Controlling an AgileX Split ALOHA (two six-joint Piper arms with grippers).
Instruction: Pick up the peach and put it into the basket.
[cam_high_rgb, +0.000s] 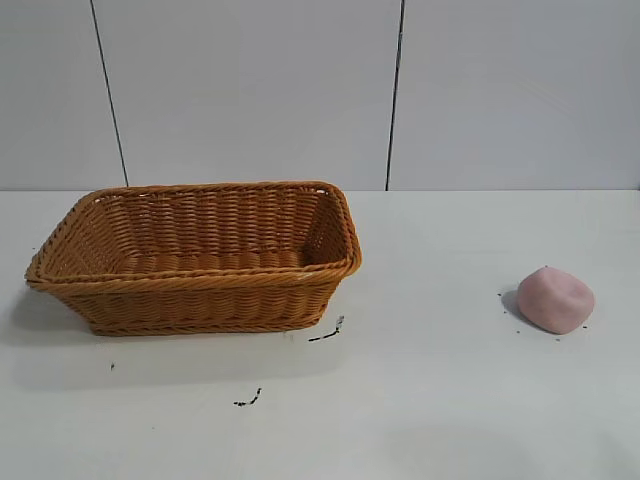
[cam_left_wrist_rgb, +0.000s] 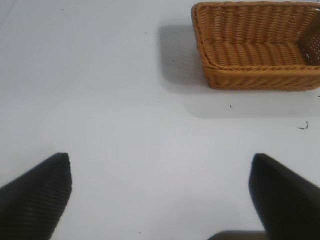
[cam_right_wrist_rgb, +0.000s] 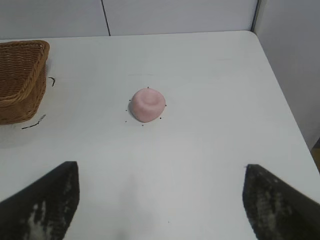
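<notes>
The pale pink peach (cam_high_rgb: 555, 299) lies on the white table at the right in the exterior view. It also shows in the right wrist view (cam_right_wrist_rgb: 148, 104), dimple up, well ahead of my right gripper (cam_right_wrist_rgb: 161, 172), which is open and empty. The orange-brown wicker basket (cam_high_rgb: 200, 285) stands empty at the left of the table. It shows in the left wrist view (cam_left_wrist_rgb: 260, 75) too, far ahead of my left gripper (cam_left_wrist_rgb: 161, 162), which is open and empty. Neither gripper shows in the exterior view.
The white table (cam_high_rgb: 420, 400) has small black marks (cam_high_rgb: 325, 333) near the basket's front corner and more (cam_high_rgb: 248, 400) closer in. The table's edge (cam_right_wrist_rgb: 285, 105) runs well to the right of the peach in the right wrist view. A grey panelled wall stands behind.
</notes>
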